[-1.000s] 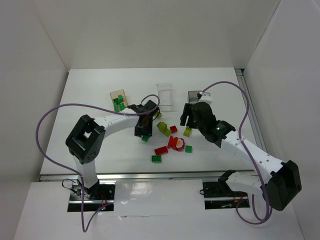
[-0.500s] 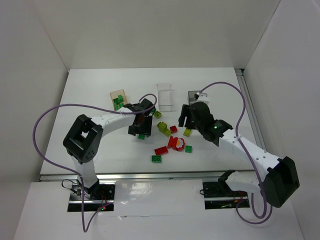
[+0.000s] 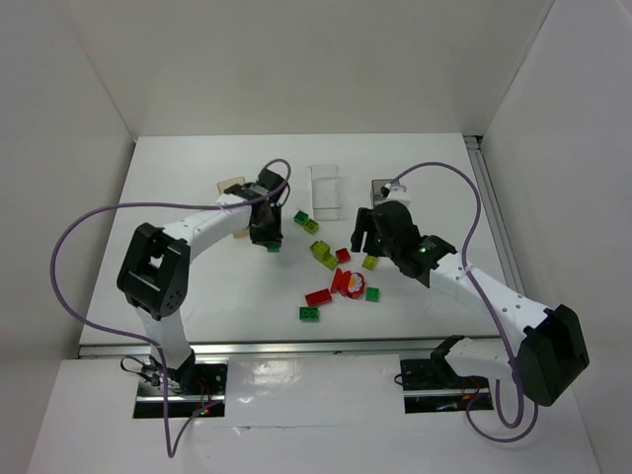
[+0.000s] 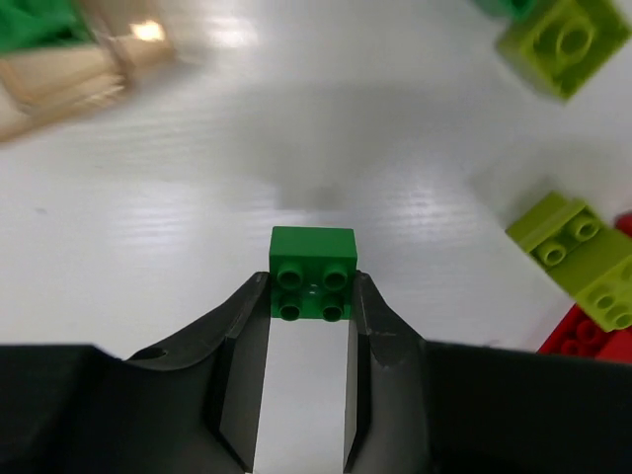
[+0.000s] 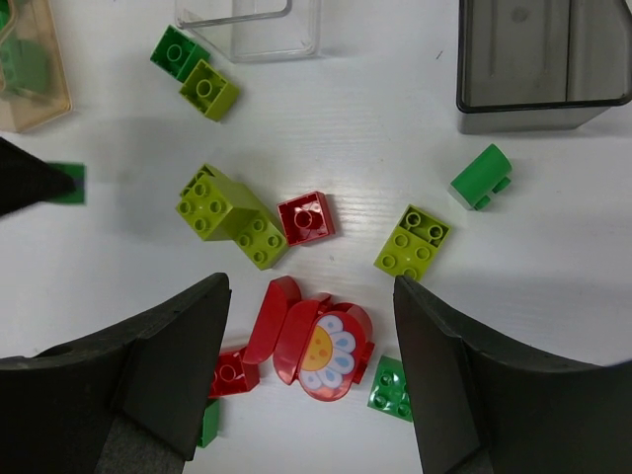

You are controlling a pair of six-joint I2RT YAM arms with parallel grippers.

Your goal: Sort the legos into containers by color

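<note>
My left gripper (image 3: 267, 237) (image 4: 314, 298) is shut on a dark green brick (image 4: 314, 259) (image 3: 273, 247) and holds it just right of the orange-tan bin (image 3: 232, 188) (image 4: 59, 74), which has green bricks in it. My right gripper (image 3: 370, 235) (image 5: 311, 288) is open and empty above the red round flower piece (image 5: 326, 348) (image 3: 349, 283). Loose bricks lie between the arms: a large yellow-green one (image 5: 229, 214), small red ones (image 5: 307, 218) (image 5: 234, 373), and green ones (image 5: 392, 388) (image 5: 481, 177).
The clear bin (image 3: 326, 188) (image 5: 247, 25) and the smoky dark grey bin (image 3: 380, 190) (image 5: 538, 69) stand at the back. A green brick (image 5: 176, 51) and a yellow-green one (image 5: 208, 89) lie by the clear bin. Another green brick (image 3: 309, 313) lies nearest the front edge.
My left gripper has moved back and to the left with the green brick, from the pile towards the orange-tan bin. My right gripper has stayed about where it was.
</note>
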